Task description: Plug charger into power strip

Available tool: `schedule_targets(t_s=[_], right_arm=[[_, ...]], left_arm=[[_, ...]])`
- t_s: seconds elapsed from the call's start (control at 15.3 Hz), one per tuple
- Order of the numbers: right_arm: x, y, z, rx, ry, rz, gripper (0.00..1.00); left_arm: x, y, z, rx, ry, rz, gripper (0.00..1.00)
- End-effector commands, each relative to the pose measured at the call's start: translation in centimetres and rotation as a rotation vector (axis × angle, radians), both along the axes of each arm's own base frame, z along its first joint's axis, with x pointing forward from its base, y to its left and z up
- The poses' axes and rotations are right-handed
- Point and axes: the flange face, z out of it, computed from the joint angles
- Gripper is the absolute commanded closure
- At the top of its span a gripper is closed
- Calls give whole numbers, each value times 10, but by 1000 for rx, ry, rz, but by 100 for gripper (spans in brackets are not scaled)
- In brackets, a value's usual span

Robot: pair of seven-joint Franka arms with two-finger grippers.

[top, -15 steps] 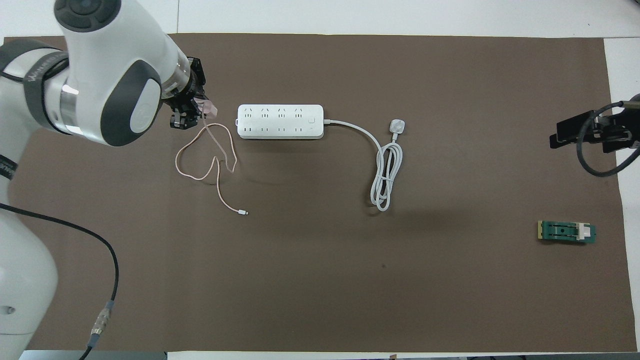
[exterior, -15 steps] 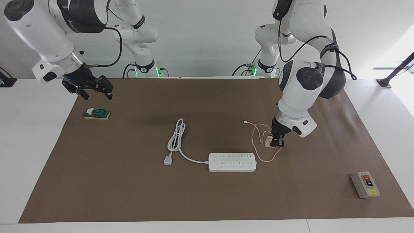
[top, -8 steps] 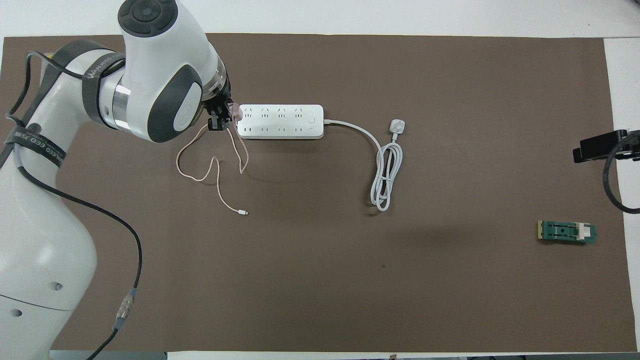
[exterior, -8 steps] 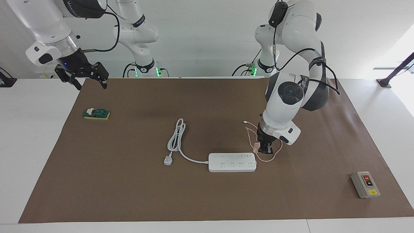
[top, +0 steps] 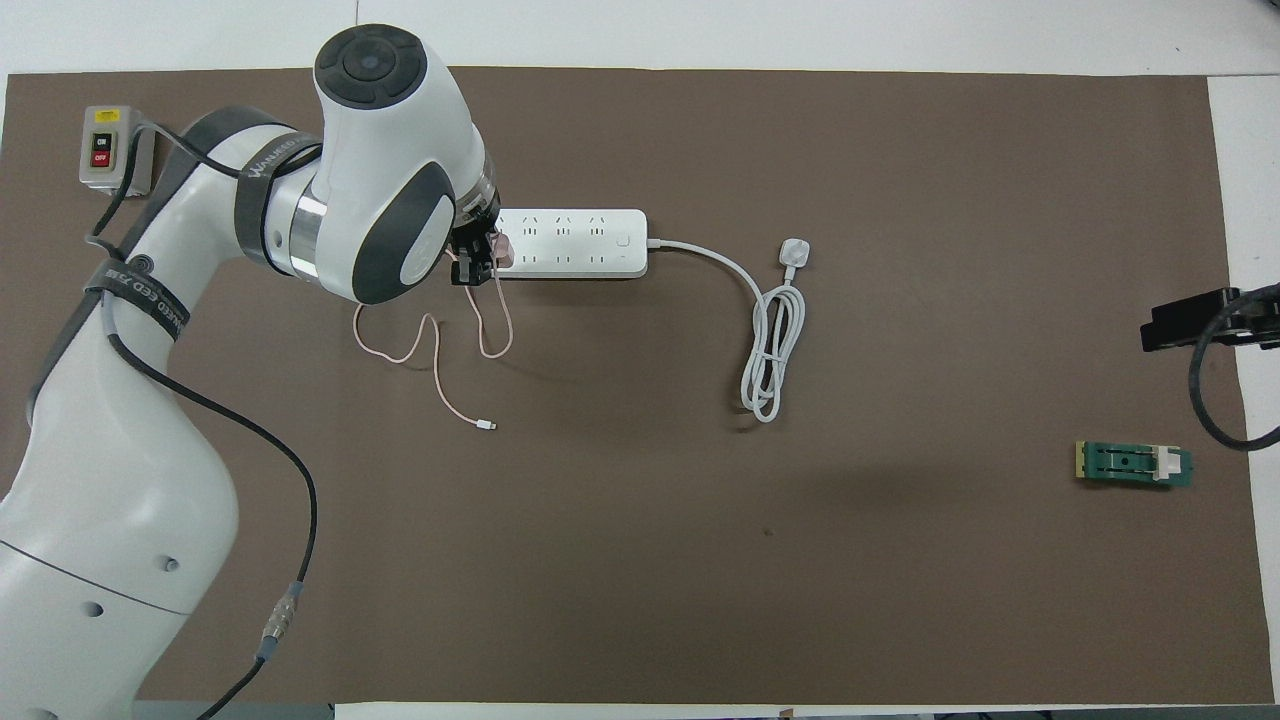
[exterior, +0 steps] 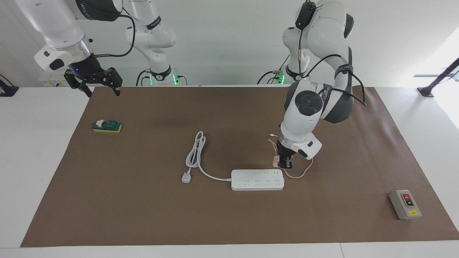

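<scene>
My left gripper (exterior: 284,163) is shut on the charger (exterior: 275,161), a small pale-pink cube. It holds it just over the end of the power strip (exterior: 257,179) that lies toward the left arm's end of the table. In the overhead view the charger (top: 503,252) overlaps that end of the strip (top: 570,243) beside the gripper (top: 478,264). The pink cable (top: 440,370) trails in loops on the mat nearer to the robots, ending in a tiny connector (top: 486,426). My right gripper (exterior: 96,85) is open and empty, raised over the mat's corner at the right arm's end.
The strip's thick white cord ends in a white plug (exterior: 185,177) toward the right arm's end. A grey switch box (exterior: 405,204) with red and black buttons sits at the left arm's end. A green and yellow block (exterior: 107,126) lies under the right gripper's side of the brown mat (exterior: 143,215).
My left gripper has carried the charger sideways from the mat beside the strip to over the strip's end, dragging the cable. The right gripper has lifted and drawn back toward the mat's corner.
</scene>
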Motion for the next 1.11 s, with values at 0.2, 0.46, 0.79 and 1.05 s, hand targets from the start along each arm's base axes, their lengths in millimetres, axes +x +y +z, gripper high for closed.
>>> schedule_targets(t_s=[0.2, 0.46, 0.79, 1.05], right_arm=[[-5, -2, 0, -33, -1, -7, 0], [-4, -3, 1, -45, -1, -4, 0], [-5, -3, 1, -65, 1, 2, 0], [-4, -1, 3, -50, -1, -2, 0]], left_arm=[[0, 9, -13, 13, -18, -23, 100], [7, 17, -13, 2, -40, -20, 100], [12, 17, -28, 0, -43, -19, 100], [13, 15, -28, -6, -54, -27, 100]])
